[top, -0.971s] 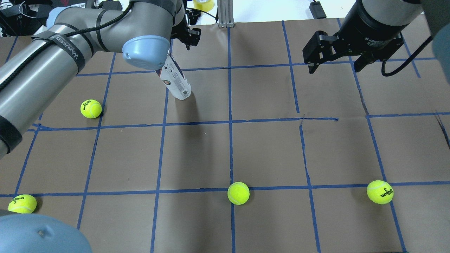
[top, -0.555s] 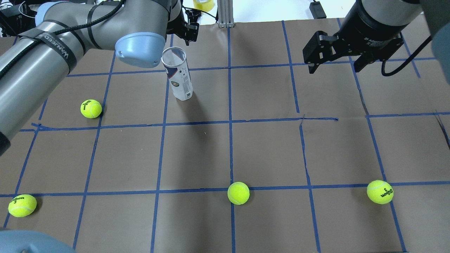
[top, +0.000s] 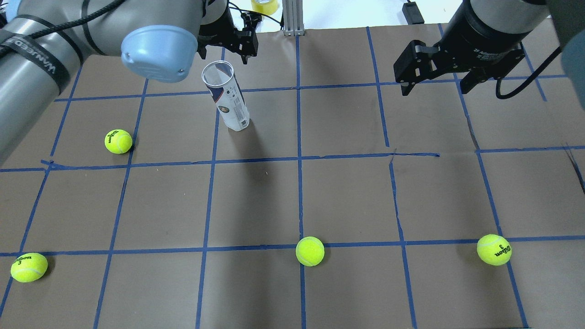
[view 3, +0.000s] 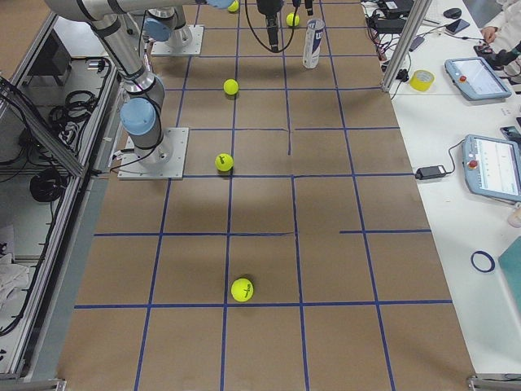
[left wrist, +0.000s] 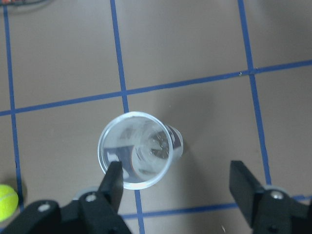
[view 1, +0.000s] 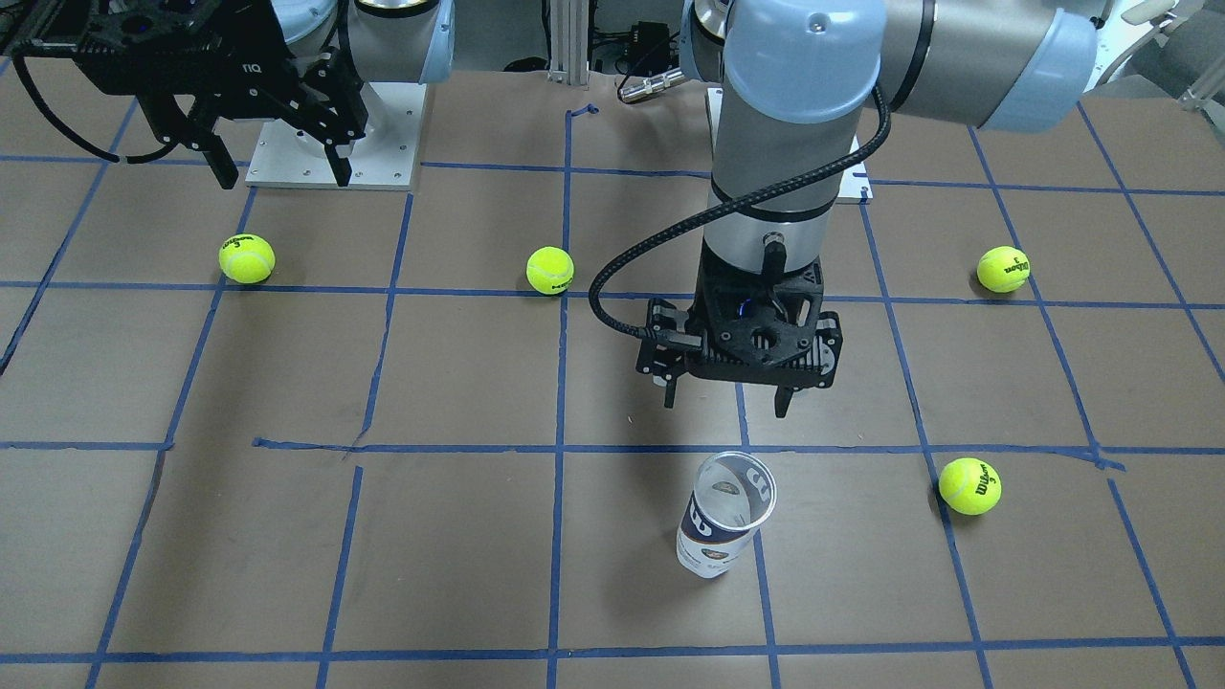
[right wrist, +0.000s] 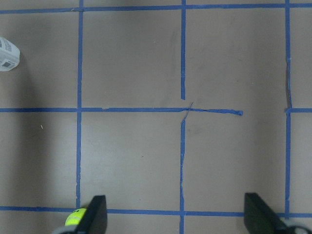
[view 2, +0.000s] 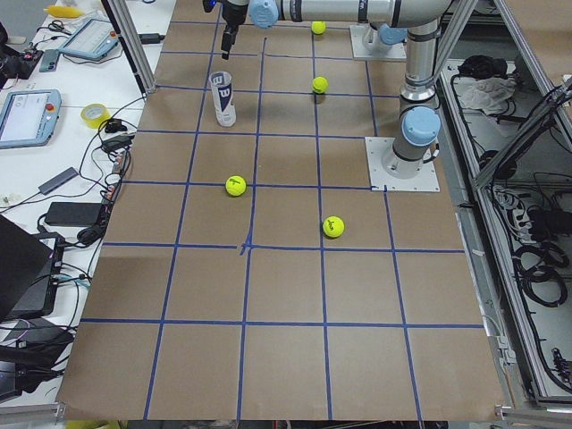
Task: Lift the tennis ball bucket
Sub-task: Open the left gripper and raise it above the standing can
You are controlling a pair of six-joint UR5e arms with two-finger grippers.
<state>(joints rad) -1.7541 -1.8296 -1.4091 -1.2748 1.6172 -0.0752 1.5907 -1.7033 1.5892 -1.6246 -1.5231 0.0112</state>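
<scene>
The tennis ball bucket (top: pixel 227 98) is a clear can with a white and navy label. It stands on the brown table with its mouth open and empty; it also shows in the front view (view 1: pixel 724 522) and the left wrist view (left wrist: pixel 136 157). My left gripper (view 1: pixel 727 402) is open and empty, hanging above the can on the robot's side of it and apart from it. In the wrist view the can's rim lies close to one of my left fingers (left wrist: pixel 114 183). My right gripper (top: pixel 435 89) is open and empty, far off to the right.
Several yellow-green tennis balls lie loose on the table: one left of the can (top: pixel 118 141), one at the near left (top: pixel 29 267), one near the middle (top: pixel 310 251), one at the near right (top: pixel 493 249). Blue tape lines grid the table.
My left arm's elbow has swung left and away, uncovering the can's open top. The can's foot stays in the same spot. The right arm has not moved.
</scene>
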